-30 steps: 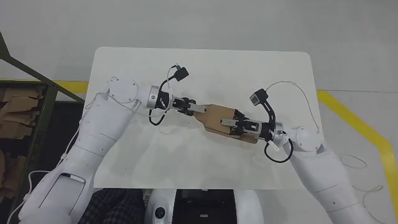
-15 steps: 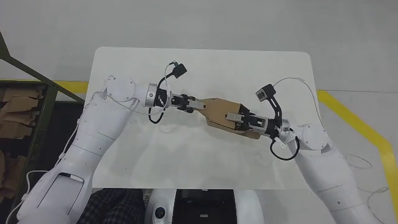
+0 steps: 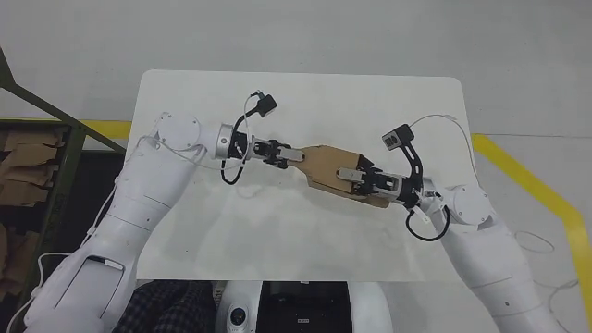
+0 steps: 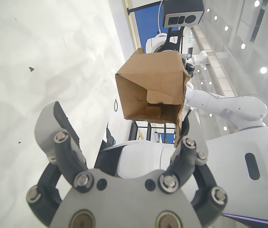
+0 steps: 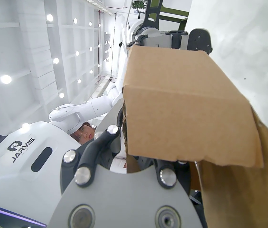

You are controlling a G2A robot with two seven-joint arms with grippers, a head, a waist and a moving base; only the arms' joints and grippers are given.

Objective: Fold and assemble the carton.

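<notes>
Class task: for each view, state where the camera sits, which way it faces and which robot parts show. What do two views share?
Top view: above the arms, facing down at the table; left gripper and right gripper meet at the carton.
Left wrist view: behind its open fingers, facing the carton's open end; right arm beyond.
Right wrist view: behind its gripper, close against the carton's side; torso alongside.
Shared: both wrist views show the carton from opposite ends.

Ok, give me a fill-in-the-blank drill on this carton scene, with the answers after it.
1. The carton is made of ___ cardboard.
2. It is over a ___ table.
3. The left gripper is ___, fingers wide apart.
4. The right gripper is shut on the ___.
Missing words: brown; white; open; carton.
</notes>
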